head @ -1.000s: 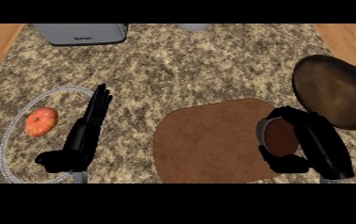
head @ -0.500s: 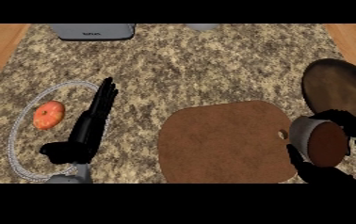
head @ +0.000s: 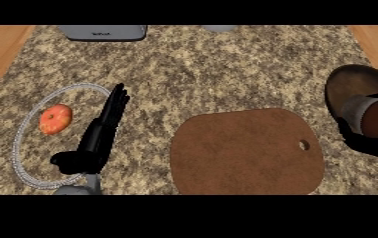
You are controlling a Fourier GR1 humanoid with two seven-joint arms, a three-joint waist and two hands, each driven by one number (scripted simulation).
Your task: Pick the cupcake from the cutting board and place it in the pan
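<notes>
The brown cutting board (head: 244, 154) lies bare at the lower middle, with a small hole near its right edge. The dark round pan (head: 353, 84) sits at the right edge of the head view. My right hand (head: 360, 143) shows only partly at the right edge, curled round the cupcake (head: 359, 113), whose pale wrapper overlaps the pan's near rim. Much of that hand is cut off by the picture's edge. My left hand (head: 100, 134) rests open at the lower left, fingers straight and pointing away, holding nothing.
A clear-rimmed plate (head: 26, 127) at the left holds an orange fruit (head: 56, 119), right beside my left hand. A grey appliance (head: 103, 32) and a small grey object (head: 219, 28) stand at the counter's far edge. Wooden strips border the counter at both sides.
My right hand has lifted the cupcake off the cutting board and carried it rightward to the pan's near rim. The left hand has stayed still and open.
</notes>
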